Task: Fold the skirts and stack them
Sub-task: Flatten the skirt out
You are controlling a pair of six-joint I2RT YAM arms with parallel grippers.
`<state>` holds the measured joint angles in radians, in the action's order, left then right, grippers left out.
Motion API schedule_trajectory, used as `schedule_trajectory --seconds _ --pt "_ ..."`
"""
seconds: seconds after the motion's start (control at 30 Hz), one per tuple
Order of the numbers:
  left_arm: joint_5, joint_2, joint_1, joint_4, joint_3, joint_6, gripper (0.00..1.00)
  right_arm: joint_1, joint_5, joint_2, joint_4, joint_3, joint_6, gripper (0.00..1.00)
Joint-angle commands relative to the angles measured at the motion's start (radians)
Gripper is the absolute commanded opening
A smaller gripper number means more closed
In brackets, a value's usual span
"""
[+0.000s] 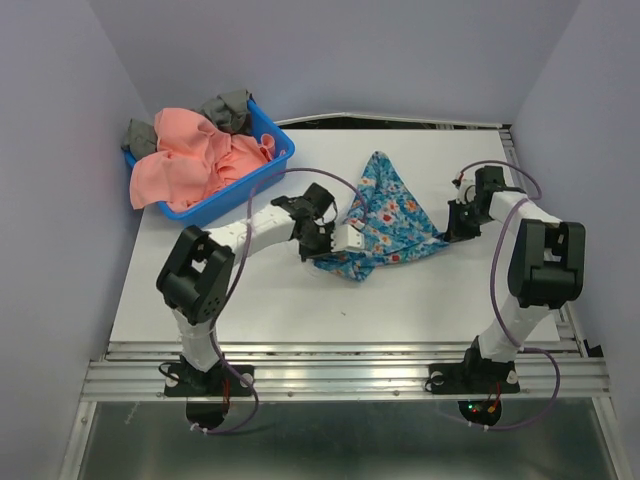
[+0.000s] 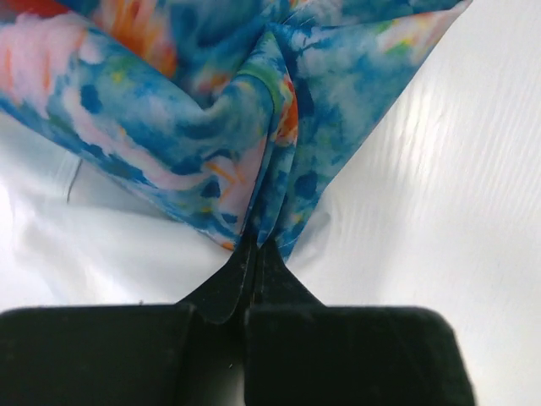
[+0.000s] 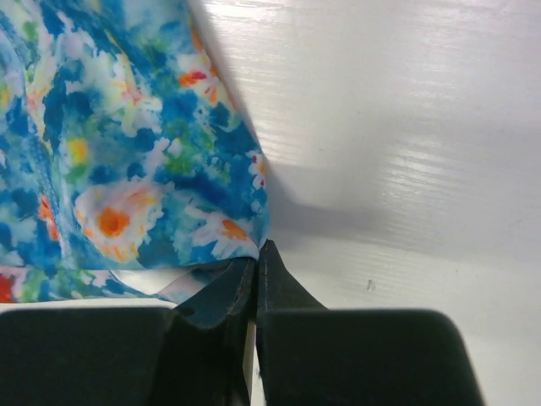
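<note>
The blue flowered skirt (image 1: pixel 385 220) lies bunched on the white table (image 1: pixel 420 300) between the two arms. My left gripper (image 1: pixel 345 245) is shut on its left corner; in the left wrist view the cloth (image 2: pixel 254 110) is pinched at the fingertips (image 2: pixel 254 249). My right gripper (image 1: pixel 450 232) is shut on its right corner; in the right wrist view the skirt (image 3: pixel 127 152) runs from the tips (image 3: pixel 256 254) up and left. The salmon-pink skirt (image 1: pixel 195 160) lies heaped in the blue basket (image 1: pixel 270 130) at the back left.
Grey cloth pieces (image 1: pixel 228 108) also lie in the basket. Purple cables loop over both arms. The table's far edge and side walls border the workspace.
</note>
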<state>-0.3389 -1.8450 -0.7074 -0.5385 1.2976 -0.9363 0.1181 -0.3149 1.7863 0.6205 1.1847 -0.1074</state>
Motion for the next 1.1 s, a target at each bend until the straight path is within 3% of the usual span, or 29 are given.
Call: schedule_trajectory --seconds 0.0,0.17,0.23,0.37,0.47,0.5,0.6,0.73,0.9,0.97,1.07 --pt "0.056 0.174 0.155 -0.139 -0.075 -0.102 0.00 0.008 0.089 0.002 -0.059 -0.008 -0.063 0.01" --pt "0.193 0.225 0.270 -0.083 -0.205 -0.297 0.00 0.008 0.077 0.007 -0.061 -0.014 -0.058 0.01" --pt "0.236 0.175 0.302 -0.005 -0.228 -0.308 0.00 0.008 0.044 0.001 -0.053 -0.014 -0.054 0.01" --pt "0.216 0.125 0.342 -0.018 -0.166 -0.302 0.02 0.008 -0.047 -0.031 -0.019 -0.016 -0.041 0.01" --pt "0.065 0.171 0.344 -0.081 -0.095 -0.380 0.31 0.008 -0.140 -0.064 0.013 -0.022 -0.040 0.01" --pt "-0.059 0.205 0.344 -0.156 -0.065 -0.393 0.46 0.008 -0.156 -0.070 0.022 -0.023 -0.037 0.01" --pt "-0.233 0.214 0.318 -0.313 0.096 -0.408 0.66 -0.015 -0.205 -0.102 0.030 -0.046 -0.032 0.01" --pt "-0.241 0.204 0.202 -0.292 0.195 -0.288 0.63 -0.055 -0.217 -0.125 0.021 -0.088 -0.032 0.01" --pt "-0.138 0.115 0.022 -0.091 0.186 -0.053 0.52 -0.067 -0.191 -0.149 -0.005 -0.140 -0.021 0.01" --pt "-0.102 0.034 -0.010 -0.045 0.196 0.028 0.44 -0.067 -0.181 -0.156 -0.004 -0.152 -0.025 0.01" --pt "-0.051 -0.031 -0.026 -0.011 0.201 0.071 0.44 -0.067 -0.170 -0.168 -0.007 -0.160 -0.025 0.01"
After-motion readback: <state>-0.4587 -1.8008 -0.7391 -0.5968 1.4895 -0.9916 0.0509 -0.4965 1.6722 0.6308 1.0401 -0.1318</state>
